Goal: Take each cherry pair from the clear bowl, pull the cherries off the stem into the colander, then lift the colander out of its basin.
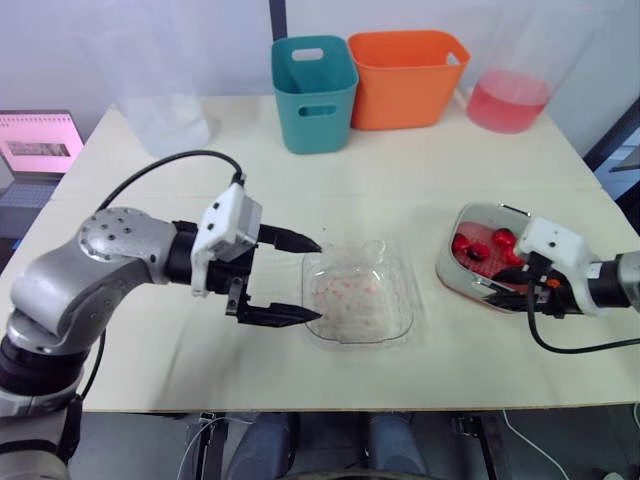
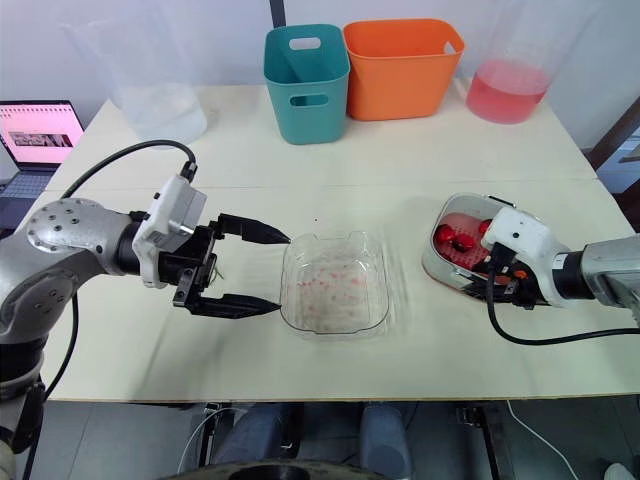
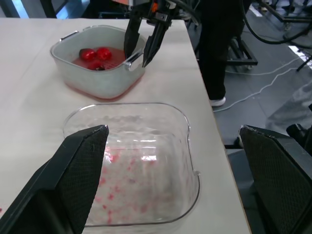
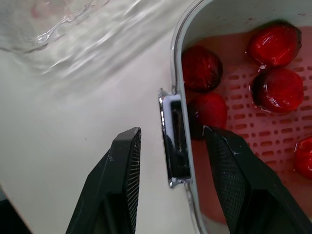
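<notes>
Lower right of the head view: the right tool [image 4: 171, 134] is part open and empty, its fingers straddling the colander [image 4: 292, 126] handle [image 4: 178, 161], which runs lengthwise between them. Cherries [image 1: 480, 250] sit inside the colander, in its basin [image 1: 447, 268]. Mid-frame on the bench [image 1: 400, 180], the left tool [image 1: 315, 280] gapes wide and empty by the clear bowl [image 1: 360, 295].

**Cameras around the clear bowl [image 1: 358, 298]**

Both head eyes are looking down over it, sharing the table [image 1: 420, 180]. The left wrist camera is facing across it toward the colander [image 4: 287, 129]. The right wrist camera is looking closely at the colander, apparently catching the bowl's rim.
</notes>
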`<state>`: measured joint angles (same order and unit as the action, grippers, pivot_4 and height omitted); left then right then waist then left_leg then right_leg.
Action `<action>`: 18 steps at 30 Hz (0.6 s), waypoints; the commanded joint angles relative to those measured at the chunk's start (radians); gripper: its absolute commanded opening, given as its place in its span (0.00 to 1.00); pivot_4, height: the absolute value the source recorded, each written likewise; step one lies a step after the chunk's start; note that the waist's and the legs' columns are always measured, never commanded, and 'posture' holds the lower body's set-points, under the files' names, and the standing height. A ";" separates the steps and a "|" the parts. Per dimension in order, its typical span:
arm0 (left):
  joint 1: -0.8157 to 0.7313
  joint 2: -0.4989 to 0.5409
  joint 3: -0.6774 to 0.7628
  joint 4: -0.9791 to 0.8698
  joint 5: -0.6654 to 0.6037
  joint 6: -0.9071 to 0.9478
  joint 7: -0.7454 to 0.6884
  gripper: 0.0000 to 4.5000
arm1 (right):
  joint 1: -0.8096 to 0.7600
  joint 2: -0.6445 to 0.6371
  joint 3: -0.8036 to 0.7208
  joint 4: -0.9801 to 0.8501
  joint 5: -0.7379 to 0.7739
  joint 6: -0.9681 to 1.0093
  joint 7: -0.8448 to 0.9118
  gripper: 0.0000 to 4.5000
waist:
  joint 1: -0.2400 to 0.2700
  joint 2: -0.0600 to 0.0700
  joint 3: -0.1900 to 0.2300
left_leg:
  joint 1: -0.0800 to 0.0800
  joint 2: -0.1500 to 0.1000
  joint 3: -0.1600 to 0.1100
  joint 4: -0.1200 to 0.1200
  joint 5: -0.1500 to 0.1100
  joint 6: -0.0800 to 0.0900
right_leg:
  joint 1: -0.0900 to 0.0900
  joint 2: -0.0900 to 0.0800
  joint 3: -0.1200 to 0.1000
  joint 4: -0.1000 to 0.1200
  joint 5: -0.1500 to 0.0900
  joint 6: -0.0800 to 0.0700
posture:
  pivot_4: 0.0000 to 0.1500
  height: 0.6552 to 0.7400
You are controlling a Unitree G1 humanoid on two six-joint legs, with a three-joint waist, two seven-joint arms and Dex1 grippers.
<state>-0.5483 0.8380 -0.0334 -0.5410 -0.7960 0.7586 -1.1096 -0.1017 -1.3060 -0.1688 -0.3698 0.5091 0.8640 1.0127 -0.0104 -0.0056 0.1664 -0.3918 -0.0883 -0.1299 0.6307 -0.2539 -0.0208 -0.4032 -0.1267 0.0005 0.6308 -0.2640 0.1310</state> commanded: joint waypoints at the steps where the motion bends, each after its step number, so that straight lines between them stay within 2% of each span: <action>1: -0.019 -0.006 -0.004 -0.004 0.007 -0.013 0.004 1.00 | -0.021 0.008 -0.002 -0.006 -0.026 -0.020 -0.009 0.35 | 0.000 0.000 0.000 | 0.000 0.000 0.000 0.000 0.000 0.000 | 0.000 0.000 0.000 0.000 0.000 0.000 | 1.00 1.00; 4: -0.021 -0.009 -0.009 0.001 0.019 -0.021 0.007 1.00 | -0.022 0.008 -0.001 -0.007 -0.033 -0.024 -0.003 0.08 | 0.000 0.000 0.000 | 0.000 0.000 0.000 0.000 0.000 0.000 | 0.000 0.000 0.000 0.000 0.000 0.000 | 1.00 1.00; 5: -0.022 -0.011 -0.009 0.003 0.020 -0.021 0.008 1.00 | -0.022 0.008 -0.003 -0.006 -0.034 -0.026 -0.001 0.05 | 0.000 0.000 0.000 | 0.000 0.000 0.000 0.000 0.000 0.000 | 0.000 0.000 0.000 0.000 0.000 0.000 | 1.00 1.00; 18: -0.034 -0.028 -0.029 0.068 0.079 -0.067 -0.011 1.00 | -0.025 -0.040 -0.074 -0.014 -0.044 -0.046 0.049 0.05 | 0.000 0.000 0.000 | 0.000 0.000 0.000 0.000 0.000 0.000 | 0.000 0.000 0.000 0.000 0.000 0.000 | 1.00 1.00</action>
<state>-0.5578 0.8113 -0.0668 -0.4743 -0.7264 0.7148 -1.1115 -0.1044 -1.3185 -0.1823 -0.3678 0.4742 0.8308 1.0501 -0.0104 -0.0055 0.1664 -0.3918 -0.0883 -0.1300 0.6307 -0.2538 -0.0208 -0.4032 -0.1267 0.0004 0.6309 -0.2640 0.1310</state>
